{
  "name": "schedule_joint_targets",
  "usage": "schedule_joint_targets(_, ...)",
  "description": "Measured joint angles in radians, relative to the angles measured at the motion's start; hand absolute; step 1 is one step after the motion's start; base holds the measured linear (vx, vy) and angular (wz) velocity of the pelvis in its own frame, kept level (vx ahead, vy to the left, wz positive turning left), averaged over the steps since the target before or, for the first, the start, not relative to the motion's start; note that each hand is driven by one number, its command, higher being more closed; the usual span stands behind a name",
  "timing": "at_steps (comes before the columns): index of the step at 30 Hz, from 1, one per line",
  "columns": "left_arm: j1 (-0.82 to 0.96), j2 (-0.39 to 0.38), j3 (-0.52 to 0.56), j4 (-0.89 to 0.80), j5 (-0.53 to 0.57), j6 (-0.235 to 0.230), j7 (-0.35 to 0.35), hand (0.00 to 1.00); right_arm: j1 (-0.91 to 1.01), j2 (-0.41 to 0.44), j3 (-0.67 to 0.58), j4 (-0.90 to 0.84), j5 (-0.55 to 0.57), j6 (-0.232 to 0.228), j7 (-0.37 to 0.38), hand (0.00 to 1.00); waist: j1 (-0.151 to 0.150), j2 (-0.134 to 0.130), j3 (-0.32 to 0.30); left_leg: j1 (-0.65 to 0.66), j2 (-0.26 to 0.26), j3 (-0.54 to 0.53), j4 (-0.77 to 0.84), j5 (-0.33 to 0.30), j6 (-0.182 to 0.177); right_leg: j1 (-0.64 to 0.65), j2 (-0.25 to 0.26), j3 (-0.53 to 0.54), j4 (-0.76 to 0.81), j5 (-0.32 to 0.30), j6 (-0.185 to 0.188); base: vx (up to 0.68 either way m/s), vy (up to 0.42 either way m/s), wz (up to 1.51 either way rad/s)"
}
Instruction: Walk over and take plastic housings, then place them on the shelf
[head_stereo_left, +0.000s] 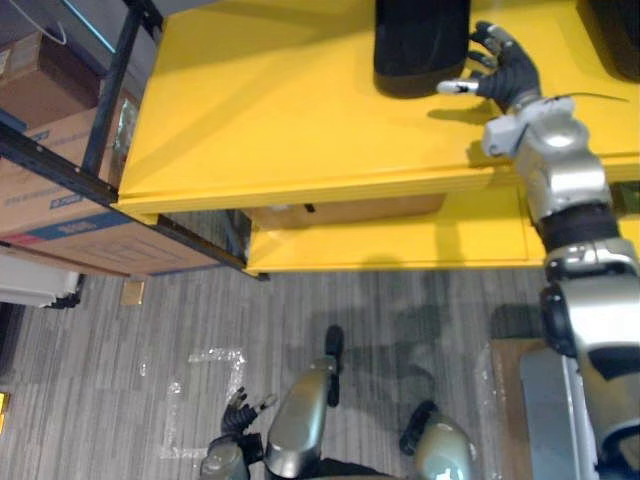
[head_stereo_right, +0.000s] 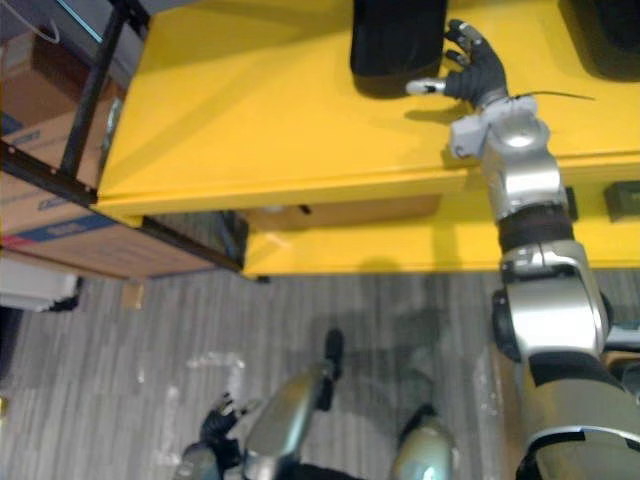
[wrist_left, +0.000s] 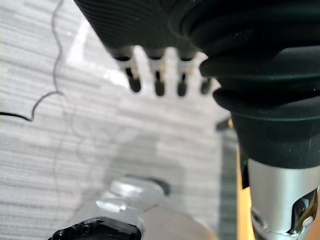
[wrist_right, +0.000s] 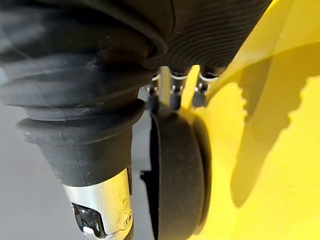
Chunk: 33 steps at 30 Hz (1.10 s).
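Reaching over the yellow shelf top (head_stereo_left: 300, 120), the right hand (head_stereo_left: 508, 68) sits upper right beside the black rounded plastic housing (head_stereo_left: 420, 45), fingers spread and thumb tip against its side, nothing gripped. Lower left, the left hand (head_stereo_left: 237, 412) hangs above the grey carpet floor (head_stereo_left: 100, 400), fingers loosely straight.

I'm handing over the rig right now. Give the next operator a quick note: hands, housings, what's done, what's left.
Right hand: open, fingers spread at the side of the black plastic housing.
Left hand: open, holding nothing, hanging low over the floor.
The housing rests on the top of the yellow shelf; a second housing sits further right.
Done: housing placed.
Left: probably draw the right hand clear, then fetch any more.
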Motion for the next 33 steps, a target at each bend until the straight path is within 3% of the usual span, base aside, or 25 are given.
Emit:
schedule_joint_targets(4,0.000,0.000,0.000,0.001,0.001,-0.002,-0.015,0.00,0.000,-0.001,-0.002,0.000,-0.074,-0.003,-0.085,0.00,-0.001,0.000,0.000,0.007,0.001,0.001,-0.002,0.000,0.000,0.008,0.002,0.000,-0.005,0.002,0.000,0.00,0.000,0.00)
schedule_joint_targets(7,0.001,0.000,0.000,0.014,0.007,-0.012,-0.016,0.00,0.001,-0.001,-0.025,-0.026,-0.161,-0.029,-0.208,0.00,-0.002,-0.001,0.000,0.028,0.010,0.016,-0.018,0.001,-0.002,0.022,0.014,0.012,-0.028,0.013,0.001,0.01,0.004,-0.16)
schedule_joint_targets(10,0.003,0.000,0.003,0.026,0.007,-0.024,-0.014,0.00,0.047,-0.002,-0.125,-0.249,-0.199,-0.089,-0.312,0.00,-0.015,-0.002,0.000,0.050,0.018,0.032,-0.038,0.004,-0.004,0.040,0.026,0.023,-0.064,0.034,0.003,0.03,0.015,-0.16)
schedule_joint_targets(12,0.005,0.000,0.023,0.036,0.009,-0.039,-0.014,0.00,0.160,0.009,-0.174,-0.516,-0.194,-0.134,-0.352,0.00,-0.038,-0.022,-0.009,0.081,0.021,0.049,-0.057,0.003,-0.005,0.068,0.033,0.033,-0.102,0.048,0.009,0.05,0.010,-0.21)
schedule_joint_targets(13,0.013,0.001,0.051,0.051,0.009,-0.054,-0.013,0.00,0.243,0.038,-0.193,-0.636,-0.194,-0.154,-0.351,0.00,-0.049,-0.051,-0.027,0.095,0.025,0.063,-0.073,0.002,-0.006,0.076,0.039,0.044,-0.120,0.053,0.009,0.07,0.001,-0.26)
schedule_joint_targets(14,0.016,0.003,0.057,0.056,0.009,-0.056,-0.013,0.00,0.270,0.048,-0.198,-0.666,-0.194,-0.158,-0.350,0.00,-0.056,-0.060,-0.035,0.095,0.025,0.063,-0.074,0.002,-0.007,0.078,0.041,0.044,-0.126,0.055,0.009,0.09,-0.008,-0.21)
schedule_joint_targets(15,0.026,0.009,0.079,0.071,0.010,-0.059,-0.013,0.00,0.374,0.087,-0.207,-0.757,-0.178,-0.178,-0.340,0.00,-0.077,-0.098,-0.062,0.102,0.028,0.074,-0.080,-0.003,-0.011,0.086,0.047,0.048,-0.148,0.062,0.009,0.10,-0.006,-0.18)
schedule_joint_targets(18,0.035,0.018,0.134,0.090,0.010,-0.065,-0.014,0.00,0.698,0.192,-0.257,-0.940,-0.060,-0.231,-0.275,0.00,-0.094,-0.175,-0.124,0.143,0.035,0.111,-0.096,-0.024,-0.016,0.124,0.058,0.073,-0.214,0.084,0.019,0.11,-0.002,-0.30)
schedule_joint_targets(21,0.061,0.007,0.178,0.091,0.028,-0.072,-0.003,0.00,1.001,0.327,-0.303,-1.001,0.029,-0.260,-0.216,0.00,-0.130,-0.218,-0.206,0.185,0.030,0.153,-0.137,-0.033,-0.012,0.161,0.062,0.103,-0.296,0.126,0.030,0.12,0.041,-0.36)
schedule_joint_targets(27,0.063,-0.030,0.194,0.099,0.082,-0.081,0.061,0.00,1.359,0.498,-0.379,-0.985,0.334,-0.294,-0.085,0.00,-0.204,-0.235,-0.277,0.261,0.026,0.258,-0.200,-0.034,-0.012,0.173,0.062,0.199,-0.362,0.173,0.039,0.04,0.054,-0.51)
schedule_joint_targets(33,0.045,-0.043,0.188,0.162,0.073,-0.067,0.092,0.00,1.545,0.588,-0.355,-0.808,0.374,-0.324,-0.059,0.00,-0.241,-0.225,-0.308,0.298,0.037,0.304,-0.202,-0.036,-0.013,0.183,0.070,0.239,-0.383,0.185,0.033,-0.04,0.017,-0.24)
